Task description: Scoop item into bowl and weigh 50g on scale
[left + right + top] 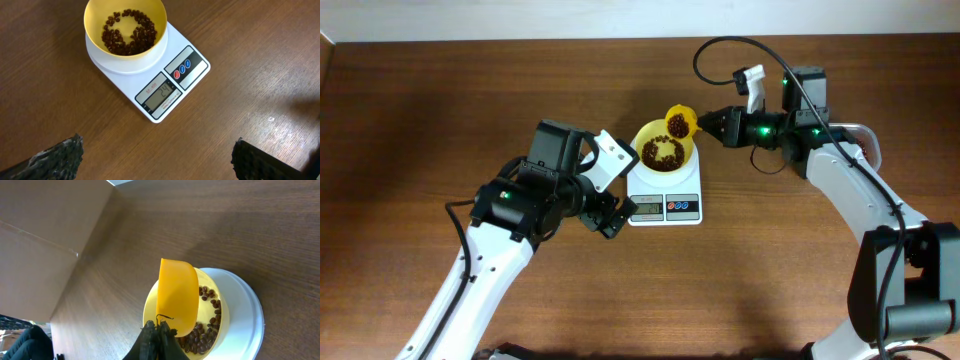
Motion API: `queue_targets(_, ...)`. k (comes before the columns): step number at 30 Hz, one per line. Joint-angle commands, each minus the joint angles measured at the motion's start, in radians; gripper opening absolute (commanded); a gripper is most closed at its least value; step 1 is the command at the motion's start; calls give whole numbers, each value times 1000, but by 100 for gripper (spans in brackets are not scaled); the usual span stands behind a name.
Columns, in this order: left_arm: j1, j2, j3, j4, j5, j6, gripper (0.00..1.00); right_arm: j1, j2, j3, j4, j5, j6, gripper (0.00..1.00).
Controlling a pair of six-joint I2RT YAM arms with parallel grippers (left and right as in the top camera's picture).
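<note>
The pale-yellow bowl (688,152) stands on the white scale (665,205) at the table's centre, with dark reddish-brown beans (662,152) in a ring on its bottom. My right gripper (705,122) is shut on the handle of a darker yellow scoop (680,123). The scoop hangs tilted over the bowl's far right rim and has beans in it. From the right wrist, the scoop (177,297) covers part of the bowl (222,305). My left gripper (610,205) is open and empty, just left of the scale. Its fingers (55,160) frame bare wood below the scale (195,75).
The scale's display (161,95) is lit, with red and blue buttons beside it. A black cable (720,50) loops above the right arm. A brown cardboard panel (40,255) stands beyond the table edge in the right wrist view.
</note>
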Motion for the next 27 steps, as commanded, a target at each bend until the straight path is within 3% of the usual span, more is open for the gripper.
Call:
queue_targets(1, 2, -16, -4, 2, -3, 16, 98, 7, 5, 2, 3, -7, -2, 4)
queue_targets(5, 2, -16, -4, 2, -3, 16, 99, 7, 5, 2, -41, -10, -16, 4)
queue_targets(14, 2, -16, -4, 2, -3, 16, 99, 95, 5, 2, -79, -6, -573, 4)
queue_targets(27, 2, -16, -4, 2, -3, 16, 99, 97, 6, 2, -79, 80, -1045, 4)
